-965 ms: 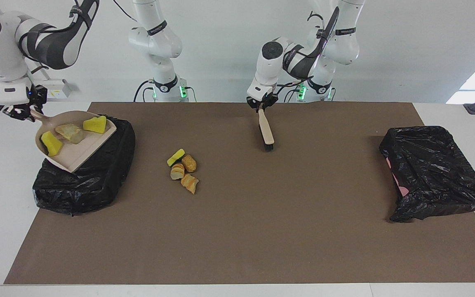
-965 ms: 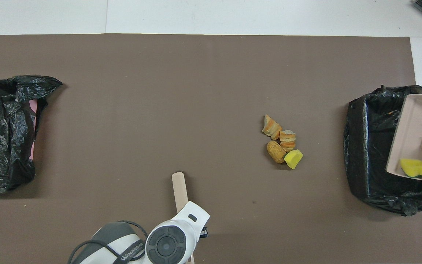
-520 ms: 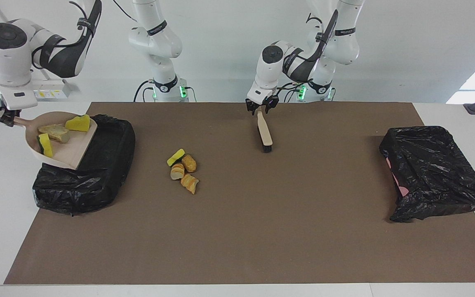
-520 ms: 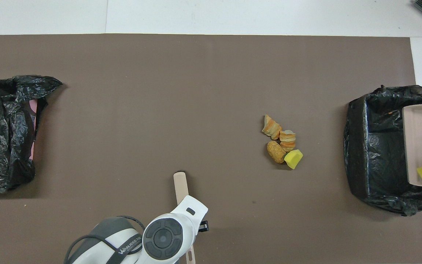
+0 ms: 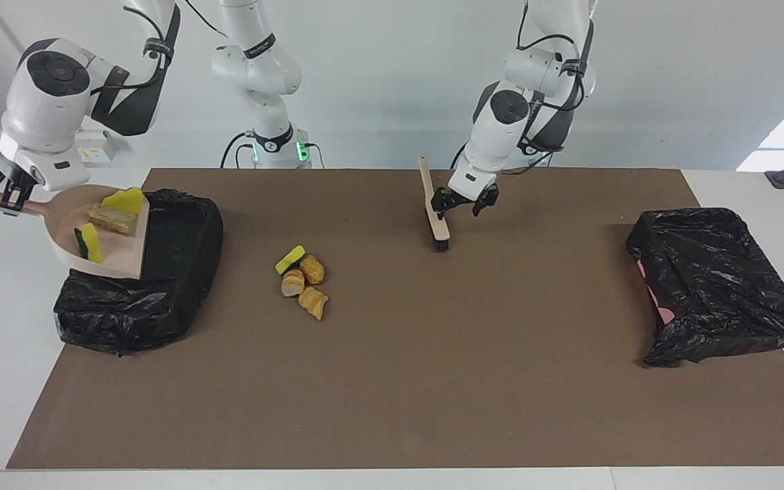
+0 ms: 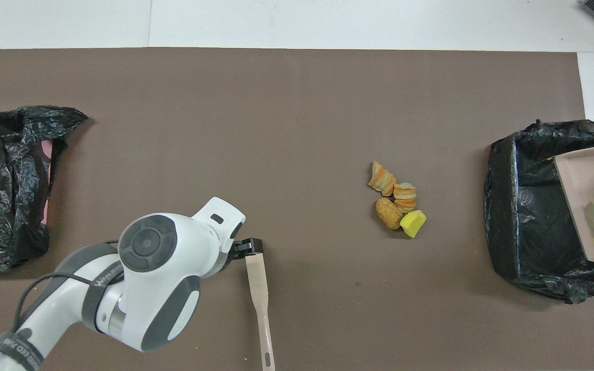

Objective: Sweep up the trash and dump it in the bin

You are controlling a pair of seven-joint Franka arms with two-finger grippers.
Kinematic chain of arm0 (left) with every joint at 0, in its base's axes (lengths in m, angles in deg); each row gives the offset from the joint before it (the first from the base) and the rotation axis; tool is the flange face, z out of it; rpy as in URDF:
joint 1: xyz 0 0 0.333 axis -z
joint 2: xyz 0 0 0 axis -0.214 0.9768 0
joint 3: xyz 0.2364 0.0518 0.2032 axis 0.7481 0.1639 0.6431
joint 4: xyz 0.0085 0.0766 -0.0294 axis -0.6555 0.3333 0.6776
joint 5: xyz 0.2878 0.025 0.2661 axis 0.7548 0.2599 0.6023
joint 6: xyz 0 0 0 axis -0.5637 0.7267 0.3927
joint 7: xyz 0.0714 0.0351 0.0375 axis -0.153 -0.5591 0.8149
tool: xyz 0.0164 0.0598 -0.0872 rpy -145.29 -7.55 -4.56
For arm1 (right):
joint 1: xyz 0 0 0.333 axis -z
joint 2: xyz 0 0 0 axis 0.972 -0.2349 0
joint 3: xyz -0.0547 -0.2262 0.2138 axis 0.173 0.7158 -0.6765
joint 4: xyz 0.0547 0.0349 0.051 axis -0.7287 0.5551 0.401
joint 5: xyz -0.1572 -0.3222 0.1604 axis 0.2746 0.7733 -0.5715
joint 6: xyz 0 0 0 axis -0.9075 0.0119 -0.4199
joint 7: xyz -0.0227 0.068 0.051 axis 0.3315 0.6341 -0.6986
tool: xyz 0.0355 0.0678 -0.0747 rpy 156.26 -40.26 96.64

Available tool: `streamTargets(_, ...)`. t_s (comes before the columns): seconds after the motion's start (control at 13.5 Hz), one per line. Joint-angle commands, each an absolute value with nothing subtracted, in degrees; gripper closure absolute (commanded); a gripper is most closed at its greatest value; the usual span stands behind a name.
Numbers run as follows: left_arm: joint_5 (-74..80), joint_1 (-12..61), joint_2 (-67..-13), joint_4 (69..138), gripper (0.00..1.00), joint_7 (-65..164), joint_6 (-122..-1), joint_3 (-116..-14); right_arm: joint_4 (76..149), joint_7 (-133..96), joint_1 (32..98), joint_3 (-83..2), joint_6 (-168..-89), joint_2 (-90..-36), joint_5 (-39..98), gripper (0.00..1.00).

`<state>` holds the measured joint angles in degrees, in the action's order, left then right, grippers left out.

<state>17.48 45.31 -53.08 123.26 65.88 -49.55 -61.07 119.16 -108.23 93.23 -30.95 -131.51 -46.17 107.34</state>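
Nearest the robots, the beige-handled brush with black bristles (image 5: 435,209) stands on the brown mat (image 5: 433,381) with its handle leaning toward the robots. The left gripper (image 5: 465,201) hangs just beside the brush head with its fingers spread wide and nothing between them. Toward the right arm's end, the right gripper (image 5: 12,196) is clamped on the handle of the beige plastic dustpan (image 5: 120,255), which is tipped over the black-bagged bin (image 5: 160,299) and carries three pieces of trash (image 5: 111,216): two yellow sponge chunks and a tan bread lump.

A little farther out, four more pieces of trash (image 5: 301,280) lie clustered on the mat between the brush and that bin: one yellow sponge and three orange croissant-like lumps. They look light and soft, likely to roll or scatter under a hard push, so sweeping suits them better than pinching; the brush is best taken by its stiff handle.

A second crumpled black bag (image 5: 715,286) lies at the left arm's end.

The facing view shows the dustpan's tilt and the gripper on its handle; the overhead view cuts these off, yet shows the brush's full length (image 6: 259,304)
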Motion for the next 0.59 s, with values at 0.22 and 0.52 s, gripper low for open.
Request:
streamTargets(0.22, 20.1, 33.5, -45.8, 108.7, 0.00, 49.5, -39.4, -61.4, 121.5, -107.1, 90.0, -31.0, -127.7, -41.6, 114.5, 1.00)
streamTargets(0.52, 20.3, 24.6, -46.5, 102.4, 0.00, 37.1, -30.6, -61.4, 121.7, -105.6, 89.9, -31.0, -128.3, -41.6, 116.2, 1.00)
